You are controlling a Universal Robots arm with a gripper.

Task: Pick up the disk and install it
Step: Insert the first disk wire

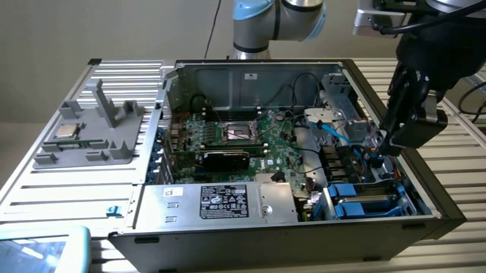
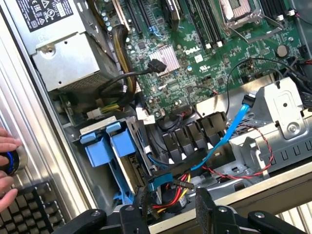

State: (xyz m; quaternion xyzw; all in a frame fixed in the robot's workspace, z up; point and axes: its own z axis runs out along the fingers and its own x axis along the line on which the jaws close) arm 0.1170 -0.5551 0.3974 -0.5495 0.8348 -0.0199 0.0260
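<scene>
— Where is the disk point(image 1: 363, 200)?

— We see it low down in the near corner of the computer case point(image 1: 266, 250), on the exterior view's right. It sits in its slot, close by the big silver box point(image 1: 220, 202)

— And where is the gripper point(image 2: 173, 212) from there?

— It hangs up above the case wall. In the exterior view the disk lies lower than it, a little to the exterior view's left and nearer to us. We think the disk's long side runs along the near wall, but we cannot be sure

— Is the gripper holding anything?

— No. Its two black fingers point(image 2: 204, 207) stand well apart, and we see just wires through the gap. Nothing is pinched

— What is around the disk?

— A blue cable point(image 2: 229, 131) curves past, with red and black wires point(image 2: 170, 195) bunched near the blue frame. The green board point(image 1: 251, 136) fills the middle of the case. So we think the room there is tight

— And outside the case?

— It rests on a table point(image 1: 76, 193) made of metal slats. A gray tray point(image 1: 91, 142) with a small silver chip point(image 1: 65, 131) sits well apart, on the exterior view's left. In the wrist view a person's hand point(image 2: 7, 146) rests on a knob point(image 2: 12, 161) with a blue ring, beside a keyboard point(image 2: 27, 209)
</scene>
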